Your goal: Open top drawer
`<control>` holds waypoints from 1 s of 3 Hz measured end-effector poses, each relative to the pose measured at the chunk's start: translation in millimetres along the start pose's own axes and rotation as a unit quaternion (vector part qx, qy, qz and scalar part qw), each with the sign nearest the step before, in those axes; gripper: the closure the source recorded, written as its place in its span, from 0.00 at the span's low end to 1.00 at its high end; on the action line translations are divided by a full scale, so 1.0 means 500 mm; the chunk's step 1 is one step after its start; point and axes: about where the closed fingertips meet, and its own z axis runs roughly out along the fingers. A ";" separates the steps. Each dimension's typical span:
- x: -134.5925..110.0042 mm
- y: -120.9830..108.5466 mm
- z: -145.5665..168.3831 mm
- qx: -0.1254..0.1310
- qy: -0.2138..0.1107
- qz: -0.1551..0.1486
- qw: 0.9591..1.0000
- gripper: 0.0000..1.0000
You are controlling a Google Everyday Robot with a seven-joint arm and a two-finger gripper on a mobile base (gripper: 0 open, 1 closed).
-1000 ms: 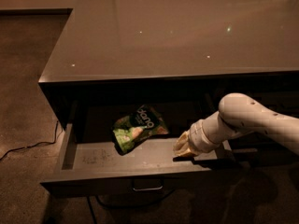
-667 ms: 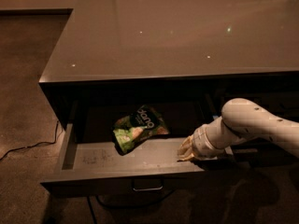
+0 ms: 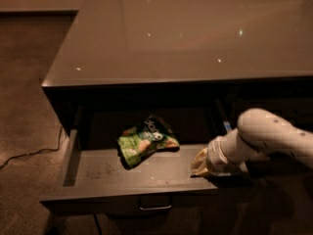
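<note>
Hanging at the right end of the open top drawer (image 3: 100, 173) is the gripper (image 3: 200, 166).

From here the arm (image 3: 279, 138) is a thick, smooth tube in off-white, rounded at its upper end, with what look like a few small dark dots on its shell. Toward the wrist it steps down into a paler white collar (image 3: 222, 153), ringed like a cuff. Past that, the gripper (image 3: 199, 164) is a duller tan-yellow, short and blunt, its finer detail lost in the dim light. It sits just below the front edge of the bench (image 3: 195, 38), toward the right-hand corner.
</note>
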 end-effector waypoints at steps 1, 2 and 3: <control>0.000 -0.001 0.000 0.000 0.000 0.000 1.000 1.00; 0.003 0.041 -0.030 0.012 0.016 0.011 1.000 1.00; 0.001 0.056 -0.042 0.016 0.025 0.012 0.999 1.00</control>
